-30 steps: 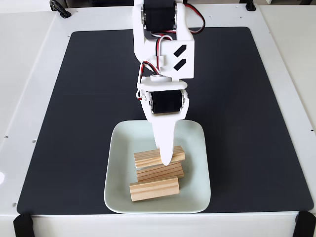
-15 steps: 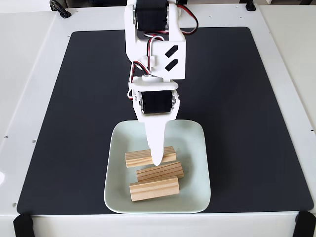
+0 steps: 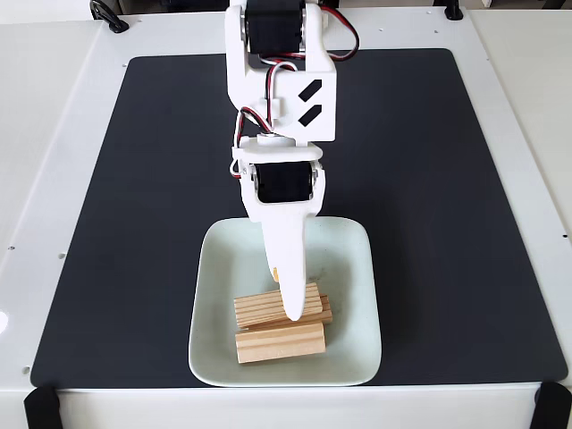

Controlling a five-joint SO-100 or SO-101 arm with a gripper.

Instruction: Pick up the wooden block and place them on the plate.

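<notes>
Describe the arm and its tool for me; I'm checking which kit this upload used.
The arm has white printed shells around black servo motors, with red, black and white wires looping along its left side. Two black slanted bars mark the white housing. The tool tapers into a long, white, pointed finger.

Plate (image 3: 214, 268): pale mint-white square dish, rounded corners, raised rim, lying flat at lower centre of the fixed view. Three light-wood blocks visible on it, all in its lower half, long sides running left-right with a slight tilt up to the right. Front block (image 3: 280, 343) lies nearest the bottom rim, end grain and lengthwise lines showing. Upper block (image 3: 259, 307) sits just behind it, overlapping a third block (image 3: 323, 310), of which just the right end peeks out. Blocks are touching or nearly so; exact stacking unclear.
</notes>
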